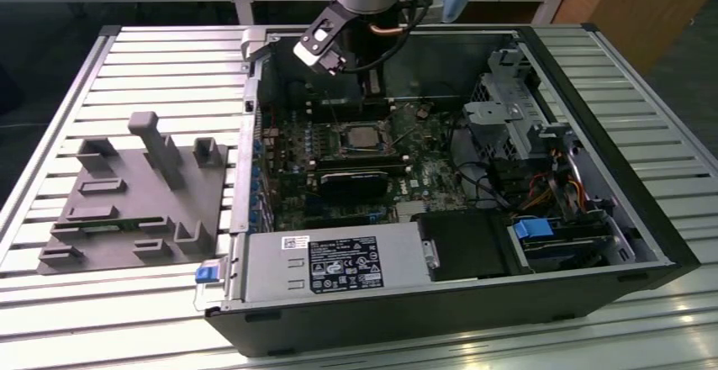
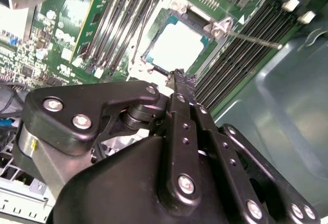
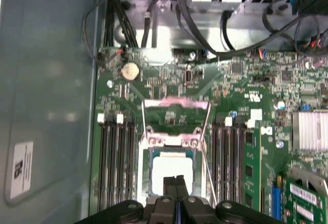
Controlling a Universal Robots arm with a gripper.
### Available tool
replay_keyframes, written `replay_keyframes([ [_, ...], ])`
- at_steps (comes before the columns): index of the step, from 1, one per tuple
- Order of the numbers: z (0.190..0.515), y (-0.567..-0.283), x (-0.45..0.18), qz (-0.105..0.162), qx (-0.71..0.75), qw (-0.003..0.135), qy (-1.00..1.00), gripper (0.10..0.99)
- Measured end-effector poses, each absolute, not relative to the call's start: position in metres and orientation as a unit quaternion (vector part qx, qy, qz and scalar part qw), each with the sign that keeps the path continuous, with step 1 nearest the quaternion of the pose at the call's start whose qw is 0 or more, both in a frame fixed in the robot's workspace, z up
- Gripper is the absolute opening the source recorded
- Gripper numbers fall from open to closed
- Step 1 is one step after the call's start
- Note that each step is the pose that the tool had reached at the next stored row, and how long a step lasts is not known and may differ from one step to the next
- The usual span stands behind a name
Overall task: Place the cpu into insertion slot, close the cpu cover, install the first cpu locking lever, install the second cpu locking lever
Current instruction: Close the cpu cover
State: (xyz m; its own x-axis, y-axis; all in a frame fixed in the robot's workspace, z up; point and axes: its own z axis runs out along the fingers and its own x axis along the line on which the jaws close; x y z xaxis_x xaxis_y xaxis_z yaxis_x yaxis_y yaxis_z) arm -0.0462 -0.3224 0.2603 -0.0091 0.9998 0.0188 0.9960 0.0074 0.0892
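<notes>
The cpu (image 3: 172, 170) lies flat in the insertion slot on the green motherboard, its pale metal top showing; it appears in both wrist views (image 2: 177, 46) and as a small grey square in the exterior view (image 1: 361, 137). The cpu cover (image 3: 177, 115) stands swung open behind the slot, a silvery frame hinged at the slot's edge. A thin locking lever (image 2: 252, 39) sticks out free beside the slot. My gripper (image 3: 176, 181) hangs just above the cpu's near edge, fingers shut together with nothing between them; it also shows here (image 1: 374, 92) (image 2: 178, 74).
The open computer case (image 1: 628, 244) rests on a slatted metal table. Memory slots (image 3: 114, 157) flank the socket, and a black block (image 1: 350, 187) sits below it. A power supply (image 1: 336, 269) and drive cage (image 1: 516, 118) border the board. A grey fixture plate (image 1: 124, 202) lies at the exterior view's left.
</notes>
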Motion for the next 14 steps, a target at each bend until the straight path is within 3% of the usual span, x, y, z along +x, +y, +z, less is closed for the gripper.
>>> replay_keyframes([
  [14,0.260,-0.322,-0.001,0.038,0.703,0.025,0.709,0.102],
])
